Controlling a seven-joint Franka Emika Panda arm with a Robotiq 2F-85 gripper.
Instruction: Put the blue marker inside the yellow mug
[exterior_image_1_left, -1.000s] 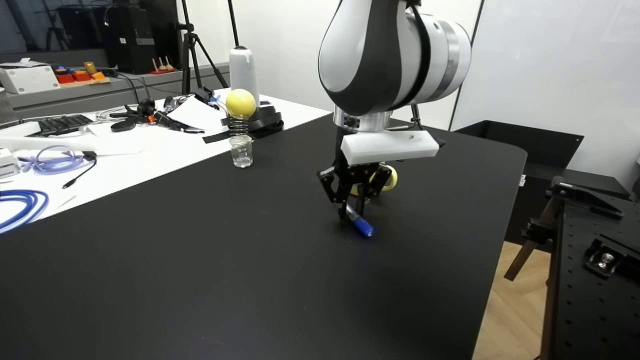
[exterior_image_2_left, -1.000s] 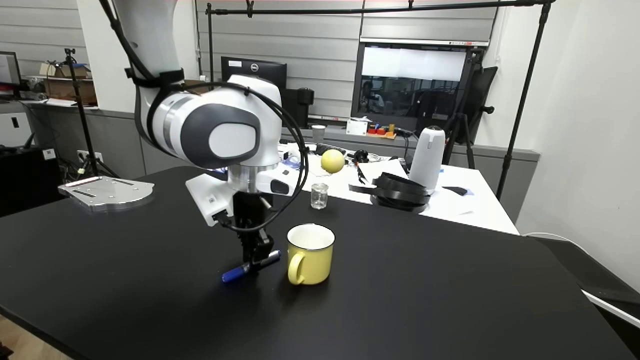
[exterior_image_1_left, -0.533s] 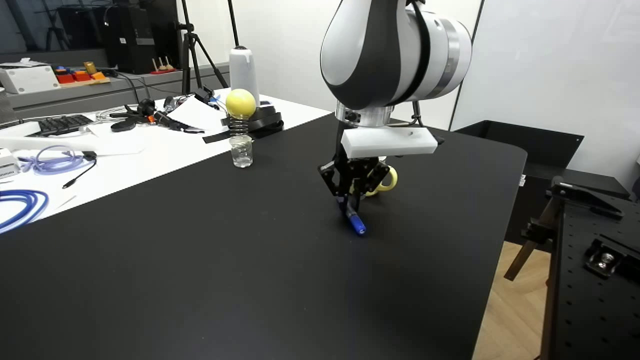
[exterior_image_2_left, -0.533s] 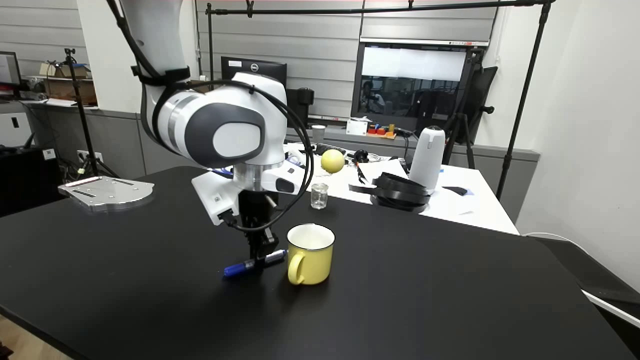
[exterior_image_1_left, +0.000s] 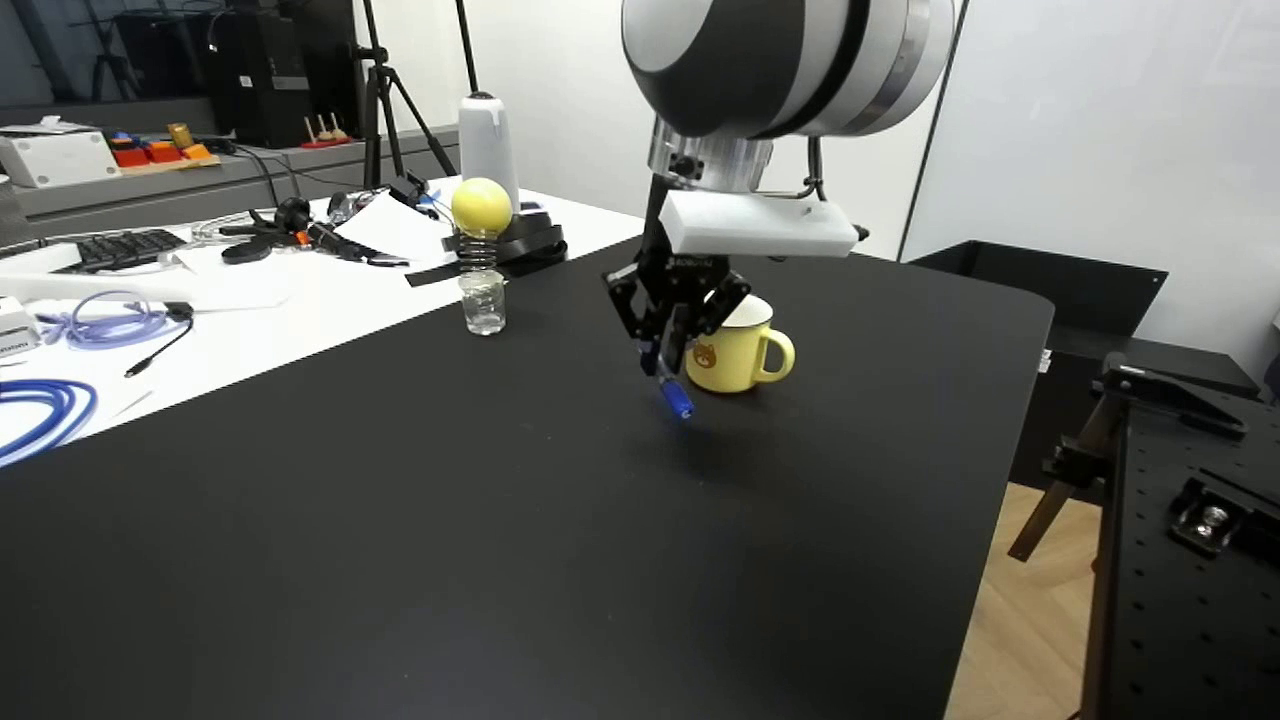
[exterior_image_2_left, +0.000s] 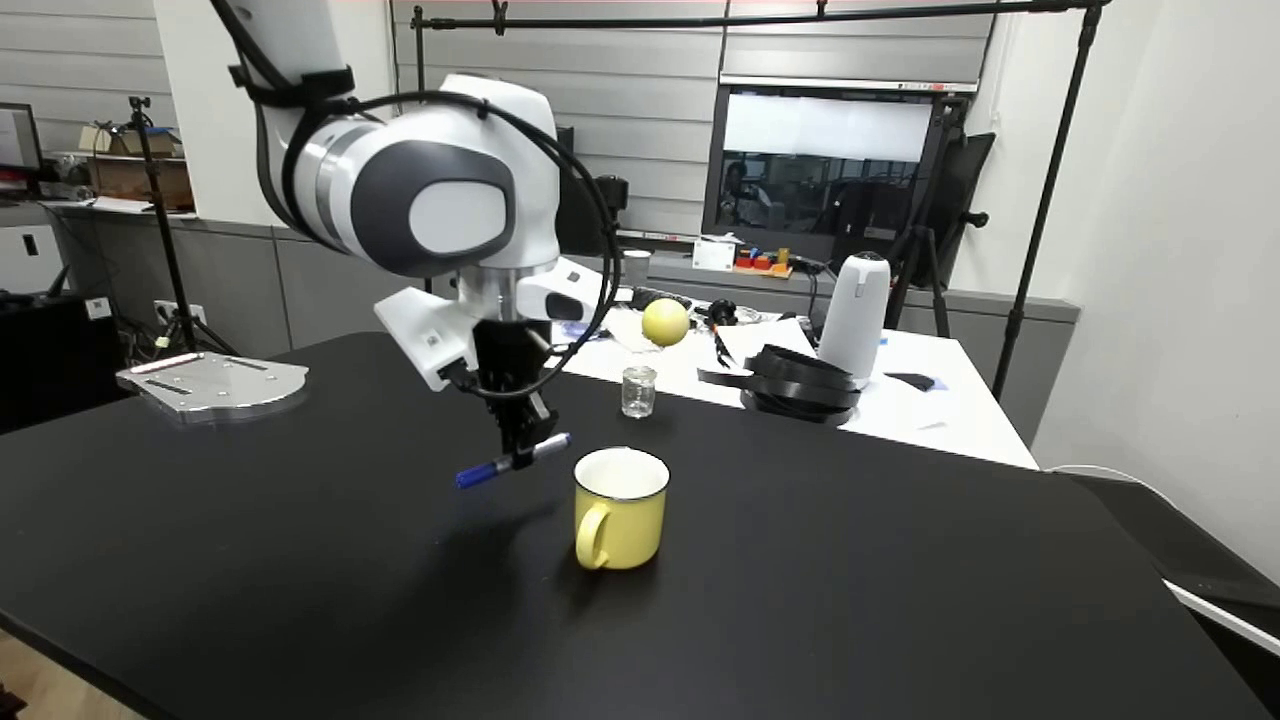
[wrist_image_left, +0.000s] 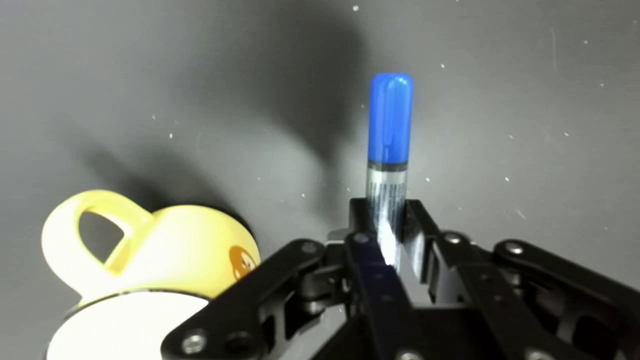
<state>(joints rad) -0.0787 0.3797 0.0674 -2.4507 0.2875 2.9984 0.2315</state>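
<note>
My gripper is shut on the blue marker and holds it in the air above the black table. The gripper shows in both exterior views (exterior_image_1_left: 662, 362) (exterior_image_2_left: 520, 458) and the wrist view (wrist_image_left: 387, 214). The marker's blue cap sticks out on one side and tilts slightly down, in an exterior view (wrist_image_left: 390, 117). Its pale barrel passes between the fingers. The yellow mug (exterior_image_2_left: 642, 515) stands upright on the table beside the gripper, its white mouth open upward. The mug also shows in an exterior view (exterior_image_1_left: 728, 358) and in the wrist view (wrist_image_left: 187, 245), partly cut off.
A small clear glass (exterior_image_1_left: 484, 305) stands farther back on the black table (exterior_image_2_left: 800, 580). A yellow ball (exterior_image_1_left: 481, 207) shows above it. A metal plate (exterior_image_2_left: 215, 388) lies at the table's left in an exterior view. A white table (exterior_image_1_left: 240, 310) holds cables and clutter.
The gripper has closed on the marker and lifted it off the table. The arm has risen, and the marker is now higher, near the mug's rim height. The mug has not moved.
</note>
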